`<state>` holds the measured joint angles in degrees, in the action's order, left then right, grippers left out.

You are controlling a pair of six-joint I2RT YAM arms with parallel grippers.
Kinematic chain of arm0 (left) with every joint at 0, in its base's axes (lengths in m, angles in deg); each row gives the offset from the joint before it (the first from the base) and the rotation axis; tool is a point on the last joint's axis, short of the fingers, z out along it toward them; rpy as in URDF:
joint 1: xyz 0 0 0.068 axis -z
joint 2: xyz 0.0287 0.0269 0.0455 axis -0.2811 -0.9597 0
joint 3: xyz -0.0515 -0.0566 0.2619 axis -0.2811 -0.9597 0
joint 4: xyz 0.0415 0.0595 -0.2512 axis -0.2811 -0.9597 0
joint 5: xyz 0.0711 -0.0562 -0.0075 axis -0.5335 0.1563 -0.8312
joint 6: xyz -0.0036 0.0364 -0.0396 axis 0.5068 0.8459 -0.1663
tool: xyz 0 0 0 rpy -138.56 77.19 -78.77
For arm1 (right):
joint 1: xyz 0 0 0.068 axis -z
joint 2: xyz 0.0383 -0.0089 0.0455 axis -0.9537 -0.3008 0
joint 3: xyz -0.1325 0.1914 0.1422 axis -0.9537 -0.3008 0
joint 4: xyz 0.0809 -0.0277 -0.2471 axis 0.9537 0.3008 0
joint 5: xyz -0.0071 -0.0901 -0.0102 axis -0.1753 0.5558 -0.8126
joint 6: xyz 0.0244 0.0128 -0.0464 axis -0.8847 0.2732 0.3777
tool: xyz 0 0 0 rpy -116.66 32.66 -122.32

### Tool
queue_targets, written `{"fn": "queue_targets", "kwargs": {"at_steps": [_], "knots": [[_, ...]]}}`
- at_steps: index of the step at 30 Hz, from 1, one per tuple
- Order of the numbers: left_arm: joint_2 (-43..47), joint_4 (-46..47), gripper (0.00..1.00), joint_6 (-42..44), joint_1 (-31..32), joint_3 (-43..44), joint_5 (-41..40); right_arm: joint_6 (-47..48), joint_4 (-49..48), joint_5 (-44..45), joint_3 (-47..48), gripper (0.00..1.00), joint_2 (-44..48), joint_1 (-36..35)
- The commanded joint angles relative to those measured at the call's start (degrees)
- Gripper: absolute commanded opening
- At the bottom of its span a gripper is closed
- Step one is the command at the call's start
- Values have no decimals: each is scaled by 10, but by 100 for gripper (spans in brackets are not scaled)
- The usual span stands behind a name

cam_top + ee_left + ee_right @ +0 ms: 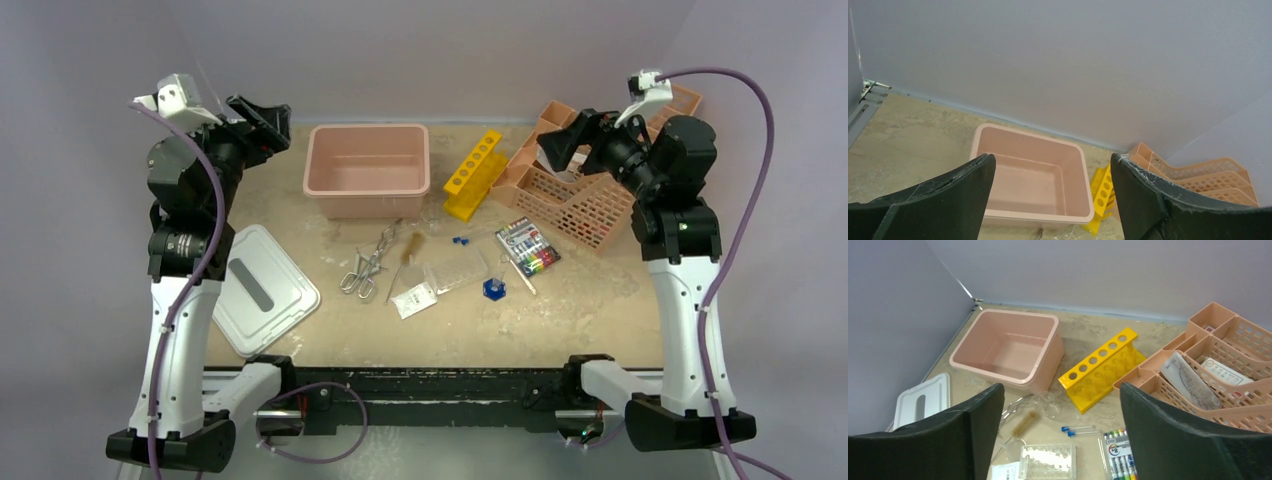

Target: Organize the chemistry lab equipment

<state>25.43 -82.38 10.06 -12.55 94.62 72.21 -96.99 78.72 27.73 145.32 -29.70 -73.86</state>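
Chemistry lab equipment lay loose near the middle of the mottled beige worktop [600, 300]: silver tongs [365, 270], a bristle brush [408, 250], a clear well plate [457, 270], a plastic bag [414, 299], two blue-capped tubes [461, 240] and a blue hexagonal piece [494, 289]. Toward the far edge stood a pink tub [367, 170] with a yellow rack [473, 174] just beside it, and an orange organizer [585, 205] filled the far right corner. A white lid [262, 289] lay near the left edge. Plain lavender walls [450, 50] enclosed the far edge and both sides. The left gripper [1052, 159] and right gripper [1062, 387] hung raised over the far corners, jaws spread wide, holding nothing.
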Motion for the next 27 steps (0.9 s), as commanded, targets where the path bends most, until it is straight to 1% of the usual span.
{"fn": "queue_targets", "kwargs": {"at_steps": [1,3,6,9,13,14,15,17,18,21,22,23,27], "knots": [[13,48,85,-38,-1,-10,26,36,27,-6,4,95,-8,-15],[17,60,86,-43,0,-28,39,64,55,-7,-2,97,-9,-31],[18,78,94,-49,0,-57,50,77,73,39,-34,98,3,-76],[5,107,95,-48,2,-82,86,76,80,59,-79,97,14,-108],[-8,145,94,-61,9,-117,124,62,71,121,-147,93,35,-176],[-11,149,94,-64,10,-124,125,54,72,152,-159,91,37,-198],[-15,149,94,-65,11,-125,131,39,76,207,-171,86,36,-222],[-27,141,94,-65,11,-119,147,-5,109,339,-184,83,26,-264],[-32,141,94,-68,11,-119,149,-24,125,378,-188,82,21,-278],[-46,147,94,-78,11,-123,144,-74,156,428,-201,82,8,-305],[-51,147,94,-81,11,-124,142,-95,174,440,-200,83,4,-309],[-55,147,94,-84,11,-125,140,-104,180,431,-205,83,3,-310],[-65,165,94,-101,11,-141,140,-99,151,341,-244,83,-4,-312]]}}
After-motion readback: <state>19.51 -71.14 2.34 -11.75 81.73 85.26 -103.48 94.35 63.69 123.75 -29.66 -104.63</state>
